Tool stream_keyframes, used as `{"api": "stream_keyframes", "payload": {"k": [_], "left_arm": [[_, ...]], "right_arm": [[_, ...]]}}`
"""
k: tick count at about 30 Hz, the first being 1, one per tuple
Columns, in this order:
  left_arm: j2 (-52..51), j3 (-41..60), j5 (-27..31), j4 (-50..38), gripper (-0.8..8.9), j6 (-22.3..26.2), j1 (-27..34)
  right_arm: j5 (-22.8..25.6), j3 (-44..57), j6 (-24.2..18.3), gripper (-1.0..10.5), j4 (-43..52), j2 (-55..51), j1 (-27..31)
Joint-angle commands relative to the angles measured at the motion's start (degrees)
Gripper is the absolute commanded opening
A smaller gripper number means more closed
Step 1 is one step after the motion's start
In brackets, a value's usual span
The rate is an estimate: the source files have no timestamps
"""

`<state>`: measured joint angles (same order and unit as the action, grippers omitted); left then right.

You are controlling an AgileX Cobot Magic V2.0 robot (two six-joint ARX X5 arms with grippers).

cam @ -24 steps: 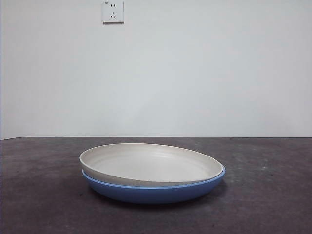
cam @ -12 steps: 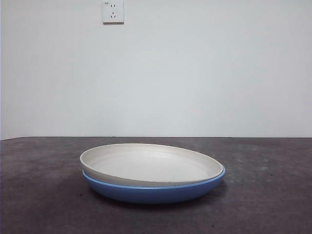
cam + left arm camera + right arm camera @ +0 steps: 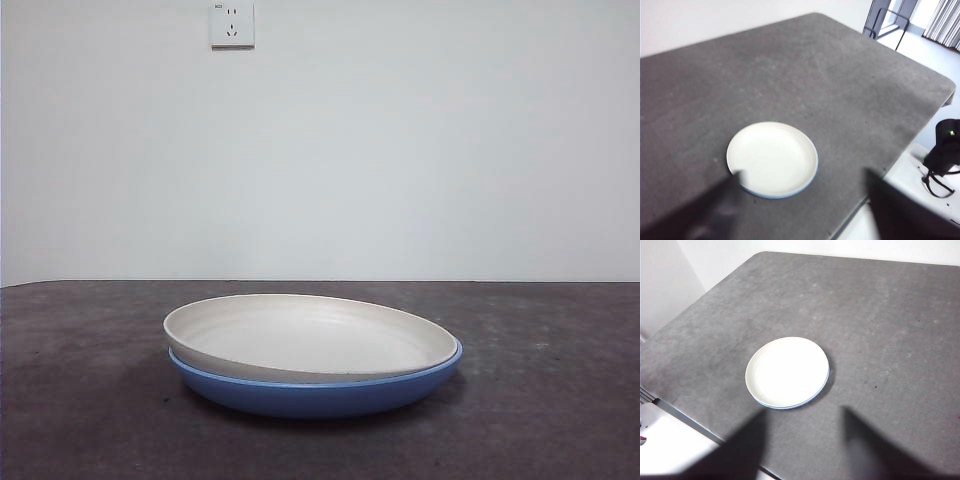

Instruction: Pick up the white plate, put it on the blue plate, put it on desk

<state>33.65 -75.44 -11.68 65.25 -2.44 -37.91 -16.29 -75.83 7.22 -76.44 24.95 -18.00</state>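
Observation:
The white plate rests nested inside the blue plate on the dark grey desk. From above, the white plate covers the blue plate, which shows only as a thin rim. My left gripper hangs high over the desk, open and empty, well above the plates. My right gripper is also high above the desk, open and empty. Neither gripper appears in the front view.
A white wall with a socket stands behind the desk. The desk's edge drops off near the left gripper, with black gear and a metal frame beyond it. Another desk edge lies near the right gripper.

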Motion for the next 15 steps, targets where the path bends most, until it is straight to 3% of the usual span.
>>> {"api": "stream_keyframes", "payload": {"k": [1, 15], "left_arm": [[0.4, -0.6, 0.3, 0.1, 0.28, -0.2, -0.3], [0.3, -0.6, 0.3, -0.5, 0.28, -0.2, -0.3]], "right_arm": [[0.0, -1.0, -0.8, 0.2, -2.4, 0.3, -0.3], [-0.1, -1.0, -0.8, 0.2, -2.4, 0.3, -0.3]]}}
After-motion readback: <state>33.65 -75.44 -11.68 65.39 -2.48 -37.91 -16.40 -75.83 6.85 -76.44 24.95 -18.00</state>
